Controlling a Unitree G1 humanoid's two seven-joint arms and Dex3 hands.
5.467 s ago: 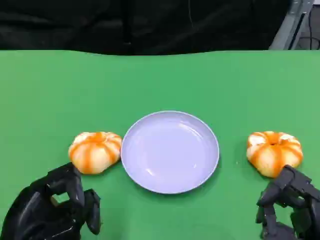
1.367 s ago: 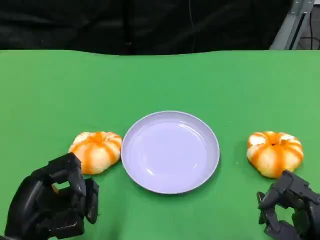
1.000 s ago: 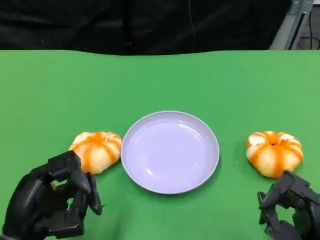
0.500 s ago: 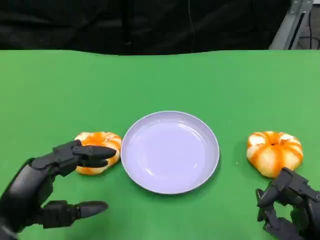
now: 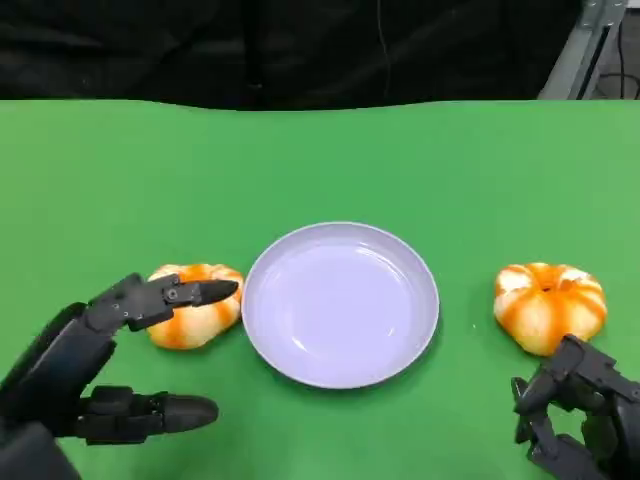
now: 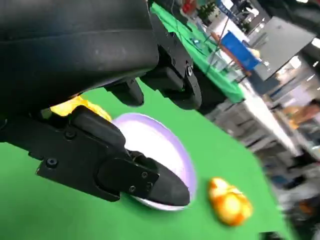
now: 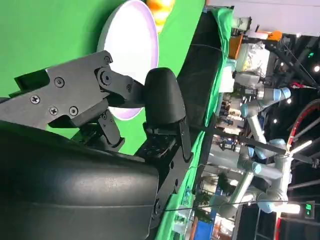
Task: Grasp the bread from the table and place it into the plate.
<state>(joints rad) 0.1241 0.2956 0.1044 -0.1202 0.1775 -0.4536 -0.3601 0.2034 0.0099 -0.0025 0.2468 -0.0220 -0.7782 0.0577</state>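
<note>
Left bread (image 5: 196, 304) on green table (image 5: 320, 160), touching plate (image 5: 340, 303) rim at plate's 9 o'clock; right bread (image 5: 549, 305) on table at plate's 3 o'clock, apart from rim; plate bare, centre of table; left hand (image 5: 95, 365) at left bread's 7 o'clock, fingers spread wide, holding nothing, upper fingertip over bread's top, contact unclear; right hand (image 5: 578, 420) at right bread's 6 o'clock, just beside it, fingers curled in, nothing in them; left wrist view: plate (image 6: 155, 150) beyond own fingers, far bread (image 6: 229, 202) blurred
</note>
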